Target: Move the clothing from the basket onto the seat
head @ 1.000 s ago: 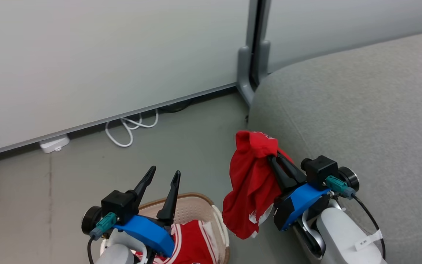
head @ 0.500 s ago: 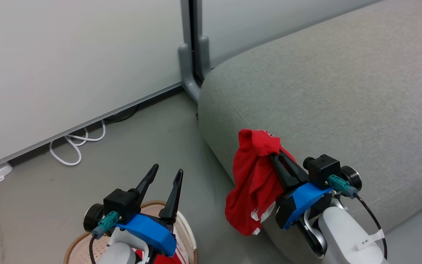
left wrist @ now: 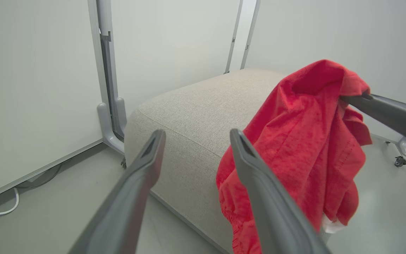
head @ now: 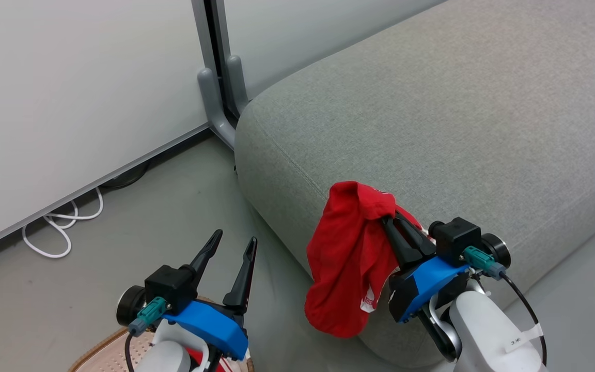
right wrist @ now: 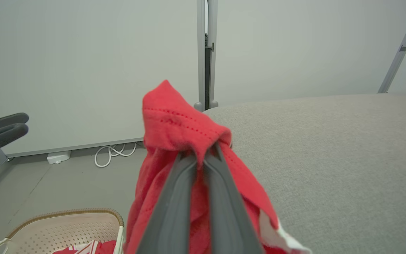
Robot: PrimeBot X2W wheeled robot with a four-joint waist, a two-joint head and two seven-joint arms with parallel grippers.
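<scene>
Hanging from the right hand [head: 390, 219], a red garment [head: 346, 258] droops in loose folds in front of the grey seat [head: 432, 129], its lower end dangling beside the cushion's rounded corner, above the floor [head: 163, 217]. That hand's two dark fingers [right wrist: 174, 204] are pinched tight together on a bunched fold near the top of the cloth, which peaks above their tips. A bit of white trim shows at the garment's lower hem. Whether the fabric actually touches the cushion I cannot tell from where I stand; it hangs just beside and in front of the edge. The left hand [head: 235, 237] hovers lower and off to the left, over the floor, its fingers spread wide apart with nothing between them, pointing toward the corner of the seat. Beneath it the basket [right wrist: 65, 225] sits on the floor, apart from the seat, its brown rim and perforated cream wall showing. Some striped red cloth [right wrist: 90, 247] lies inside it at the bottom. The seat is light grey fabric with a stitched seam running along its front edge. Past the seat's corner a grey post [head: 215, 77] stands between pale wall panels [head: 70, 77], and a white cable [head: 60, 232] lies looped on the floor at the foot of the left panel.
</scene>
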